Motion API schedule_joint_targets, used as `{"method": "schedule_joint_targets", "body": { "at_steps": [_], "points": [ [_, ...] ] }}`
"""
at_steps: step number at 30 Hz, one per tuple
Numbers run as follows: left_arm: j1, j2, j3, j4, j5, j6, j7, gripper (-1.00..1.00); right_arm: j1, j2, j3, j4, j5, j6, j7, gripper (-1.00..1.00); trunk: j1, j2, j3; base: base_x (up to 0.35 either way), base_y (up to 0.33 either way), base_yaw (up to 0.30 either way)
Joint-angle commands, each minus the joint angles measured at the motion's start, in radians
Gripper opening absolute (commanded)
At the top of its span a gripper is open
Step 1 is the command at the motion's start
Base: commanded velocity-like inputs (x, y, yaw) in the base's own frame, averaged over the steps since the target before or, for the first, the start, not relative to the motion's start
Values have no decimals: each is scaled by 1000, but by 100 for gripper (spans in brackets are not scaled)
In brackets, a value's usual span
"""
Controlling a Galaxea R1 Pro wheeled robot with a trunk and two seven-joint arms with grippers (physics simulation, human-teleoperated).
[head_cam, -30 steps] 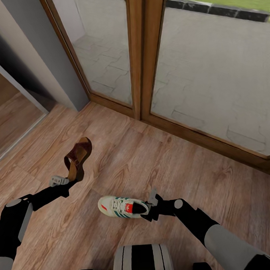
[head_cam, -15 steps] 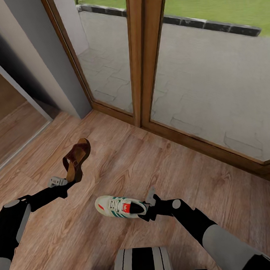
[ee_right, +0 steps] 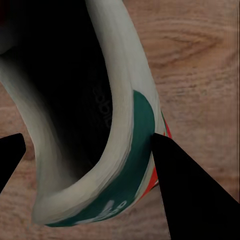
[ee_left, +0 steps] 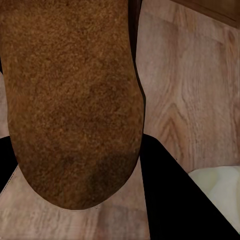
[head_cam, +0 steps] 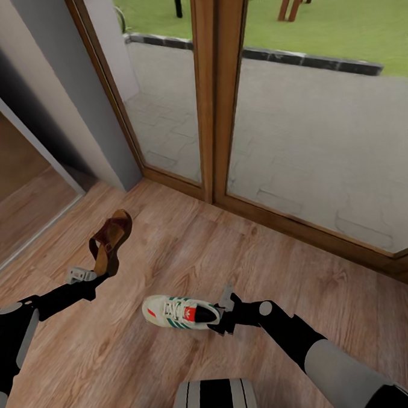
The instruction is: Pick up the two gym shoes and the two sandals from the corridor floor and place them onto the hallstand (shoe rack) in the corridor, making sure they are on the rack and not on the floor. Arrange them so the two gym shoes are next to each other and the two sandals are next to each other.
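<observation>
A robot holds a shoe in each arm on a wooden corridor floor [head_cam: 177, 362] beside a tall wood-framed glass door [head_cam: 212, 89], with grey paving and lawn outside.

The left gripper [head_cam: 92, 275] is clamped on the heel end of a brown sandal [head_cam: 110, 242], which stands raised off the floor, toe pointing up and away toward the door, sole turned to the robot's right. In the left wrist view the sandal's rough brown sole [ee_left: 72, 100] sits between the dark fingers [ee_left: 175, 200], plank flooring behind it and a pale patch at one corner that cannot be made out.

The right gripper [head_cam: 226, 316] is closed on the heel of a white sneaker [head_cam: 180, 312], green stripes on its side and a red patch at the tongue. The sneaker lies level, toe pointing to the robot's left, in front of the robot's base [head_cam: 213, 399]; whether it rests on the floor or hangs just above it cannot be told. In the right wrist view the sneaker's heel collar [ee_right: 125, 150] with its green band and dark inside runs between the two black fingertips [ee_right: 195, 200], both outside the shoe.

Sandal and sneaker are apart from each other, the sandal further left and nearer the door. A grey wall [head_cam: 58, 86] and a sliding-door track lie to the left.
</observation>
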Motion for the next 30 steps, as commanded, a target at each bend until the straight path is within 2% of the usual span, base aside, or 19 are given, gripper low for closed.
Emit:
{"method": "schedule_joint_targets", "body": {
  "at_steps": [1,5,10,13,15,18,22,25,30],
  "points": [
    [0,0,1,0,-1,6,-5,-100,0,0,0,0,10,-4,0,-100,-1,0,5,0,0,0],
    [0,2,9,21,-1,3,-5,-100,-1,0,0,1,10,-4,0,-100,-2,1,26,0,0,0],
    [9,3,90,70,-4,-5,-6,-100,-1,0,0,7,11,-5,-1,-100,-5,2,53,0,0,-16],
    [61,9,109,81,-41,-13,3,-100,0,1,0,10,11,-6,-12,-100,-6,3,69,0,0,-58],
    [106,10,161,91,-68,-66,40,-100,1,5,0,11,10,-6,-37,-100,-7,3,80,0,0,-69],
    [121,8,193,127,-75,-117,66,-100,1,26,-1,12,3,-6,-55,-100,-8,4,96,0,0,-75],
    [133,7,208,229,-78,-168,91,-100,2,51,-1,20,-33,-5,-87,-100,-10,5,118,0,0,-81],
    [135,6,211,291,-75,-216,124,-100,6,57,0,30,-46,-6,-110,-100,-11,6,134,0,0,-84],
    [136,5,213,345,-71,-274,174,-100,8,58,0,36,-53,-7,-122,-100,-14,7,161,0,0,-94]
  ]
}}
